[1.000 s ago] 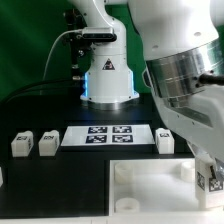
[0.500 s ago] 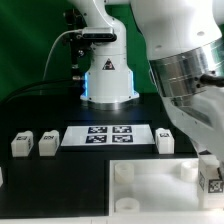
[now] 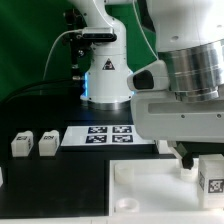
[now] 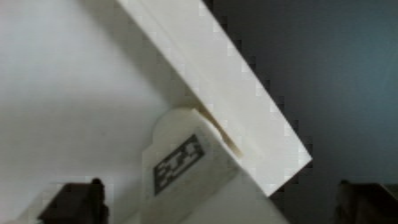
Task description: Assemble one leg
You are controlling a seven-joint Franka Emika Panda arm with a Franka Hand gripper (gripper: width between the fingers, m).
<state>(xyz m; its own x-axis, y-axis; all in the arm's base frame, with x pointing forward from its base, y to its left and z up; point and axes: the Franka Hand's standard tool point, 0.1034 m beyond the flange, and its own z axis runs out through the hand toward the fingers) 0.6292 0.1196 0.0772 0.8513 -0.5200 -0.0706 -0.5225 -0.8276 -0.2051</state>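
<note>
A white leg [image 3: 212, 176] with a black-and-white tag stands at the exterior view's lower right, on the corner of the large white panel [image 3: 140, 190]. My gripper [image 3: 188, 156] hangs just above and beside it. In the wrist view the same leg [image 4: 183, 165] lies between my two dark fingers [image 4: 75, 201], which stand far apart and do not touch it. My gripper [image 4: 221, 203] is open. The panel's edge [image 4: 214, 80] runs slantwise across that view. Two more legs [image 3: 22, 144] [image 3: 47, 143] stand at the exterior view's left.
The marker board [image 3: 108, 134] lies flat at the middle of the black table. The robot's base [image 3: 107, 80] stands behind it. My arm's bulk fills the exterior view's upper right and hides what is behind it.
My hand has turned at the exterior view's right and now partly covers the leg that stood beside the marker board. The leg at the lower right now shows larger and stands clear of the fingers.
</note>
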